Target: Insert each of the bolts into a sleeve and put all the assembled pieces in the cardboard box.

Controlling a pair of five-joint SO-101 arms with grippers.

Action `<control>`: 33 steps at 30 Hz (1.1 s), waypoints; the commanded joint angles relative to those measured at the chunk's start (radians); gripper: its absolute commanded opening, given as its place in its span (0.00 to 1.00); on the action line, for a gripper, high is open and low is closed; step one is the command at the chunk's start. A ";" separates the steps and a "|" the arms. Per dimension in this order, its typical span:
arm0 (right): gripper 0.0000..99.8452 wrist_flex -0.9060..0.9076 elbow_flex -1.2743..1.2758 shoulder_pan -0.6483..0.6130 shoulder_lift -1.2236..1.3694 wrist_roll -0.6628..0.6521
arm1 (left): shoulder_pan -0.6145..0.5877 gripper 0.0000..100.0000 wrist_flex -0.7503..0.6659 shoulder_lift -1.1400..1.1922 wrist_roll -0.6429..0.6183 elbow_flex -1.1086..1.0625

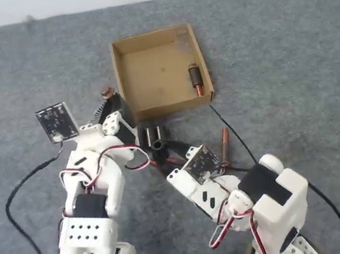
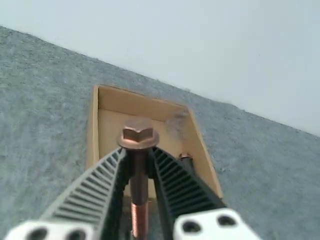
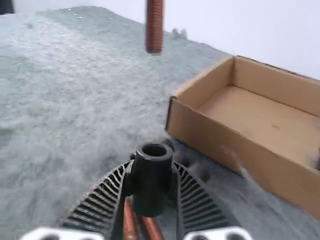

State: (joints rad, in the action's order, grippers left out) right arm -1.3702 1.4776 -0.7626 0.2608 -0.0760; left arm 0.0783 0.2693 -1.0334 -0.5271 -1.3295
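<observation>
1. High view first: looking down on a grey bench [image 1: 288, 47] with a cardboard box [image 1: 155, 64] at the far middle, top open, near wall facing the arms. Loads of bare bench to either side of it and behind.
2. Much tighter in front of the box: a couple of dark sleeves [image 1: 152, 132] standing just off the near wall, with both arms crowded in right there. Also a black cable [image 1: 219, 115] trailing back from the box's near right corner, and a loose bolt [image 1: 226, 144] lying flat just beside it, next to the right arm.
3. Inside the box, up against the right wall: one assembled piece [image 1: 196, 81], lying flat.
4. Left jaws: clamped on a copper bolt [image 2: 138, 150], gripping the shank right under the hex head, head up and thread pointing down. Parked by the box's near left corner, outside the wall.
5. Right jaws: pinched around a black sleeve [image 3: 151, 177], upright, bore open at the top. Held low in front of the near wall, close to the standing dark sleeves.
6. Right wrist view: threaded tip of the copper bolt hanging above and beyond the black sleeve, clear gap between the two. Something copper underneath the right jaws too, can't tell what.
</observation>
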 commanded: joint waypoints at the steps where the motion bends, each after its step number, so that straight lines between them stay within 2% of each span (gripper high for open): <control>1: 0.01 0.035 -0.077 -0.012 -0.039 -0.015 | 0.008 0.01 -0.127 -0.041 -0.009 -0.053; 3: 0.01 0.104 -0.110 -0.012 -0.039 -0.014 | 0.009 0.01 -0.173 -0.041 -0.008 -0.081; 7: 0.01 0.174 -0.155 -0.012 -0.039 -0.014 | 0.003 0.01 -0.176 -0.041 -0.005 -0.087; 14: 0.01 0.179 -0.166 -0.010 -0.039 -0.017 | 0.003 0.01 -0.173 -0.041 -0.003 -0.090; 21: 0.01 0.180 -0.175 -0.010 -0.039 -0.017 | 0.012 0.01 -0.178 -0.041 0.080 -0.130; 29: 0.01 0.180 -0.178 -0.010 -0.039 -0.017 | 0.015 0.01 -0.175 -0.041 0.080 -0.140; 33: 0.01 0.182 -0.175 -0.012 -0.039 -0.018 | 0.058 0.01 -0.173 -0.041 0.180 -0.162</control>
State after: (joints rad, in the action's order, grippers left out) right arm -1.1907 1.3380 -0.7702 0.2608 -0.0760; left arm 0.0982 0.1250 -1.0395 -0.4473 -1.4891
